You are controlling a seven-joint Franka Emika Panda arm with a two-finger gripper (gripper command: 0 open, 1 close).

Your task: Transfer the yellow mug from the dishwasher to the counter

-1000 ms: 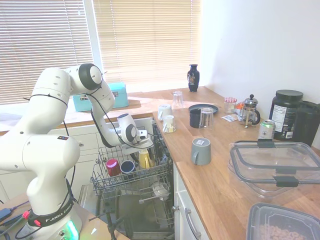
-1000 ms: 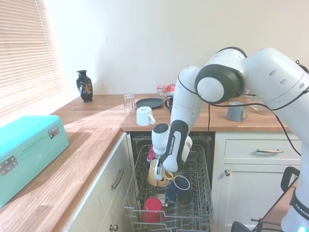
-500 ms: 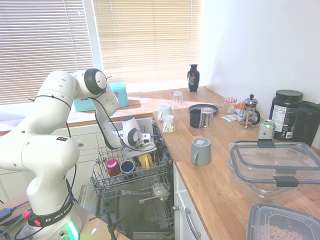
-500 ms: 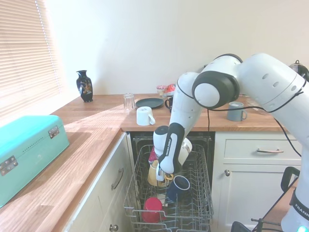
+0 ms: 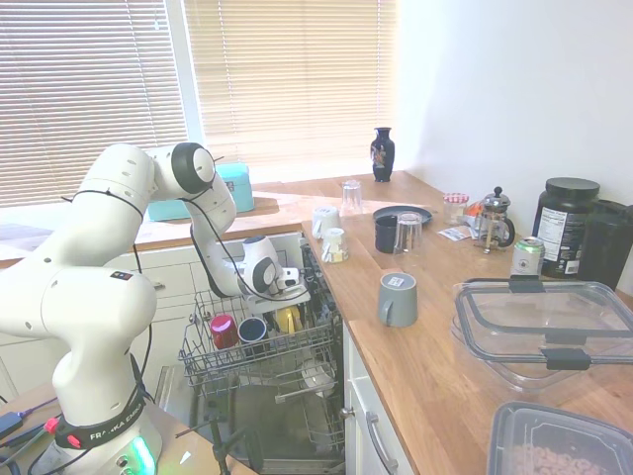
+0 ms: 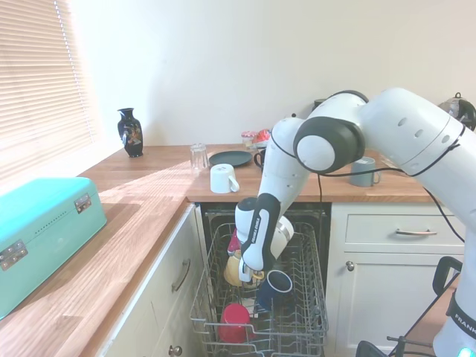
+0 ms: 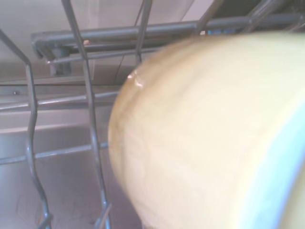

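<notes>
Right, the yellow mug (image 5: pixel 288 319) is sitting in the upper wire rack (image 6: pixel 297 312) of the dishwasher (image 5: pixel 259 416), tucked between the rack's back wall and the dark blue cup (image 6: pixel 277 283), with the red cup (image 6: pixel 236 315) further out toward the front. The gripper (image 6: pixel 251 276) is hanging right over it, wrist angled down into the rack, and in the wrist view the mug (image 7: pixel 209 138) is filling most of the frame, glossy side on, wire tines just beside it.

As for the fingers, I cannot tell whether they are spread or pinching the rim; the white wrist body is covering them from both outside cameras.

Judging the step, this is the grasp. Doing it well is going to mean one finger going inside the mouth and one outside the wall, biting low enough on the glossy ceramic that it is not slipping. Then the lift is wanting to go straight up, clearing the tines and the blue cup before swinging across to the counter (image 5: pixel 415 346), where bare wood is showing near the grey mug (image 5: pixel 398 299).

Hard to read: the mug's handle is only partly showing beside the gripper, toward the blue cup. Whether the mug is upright or leaning on the tines is also unclear, and its rim is hidden behind the arm.
</notes>
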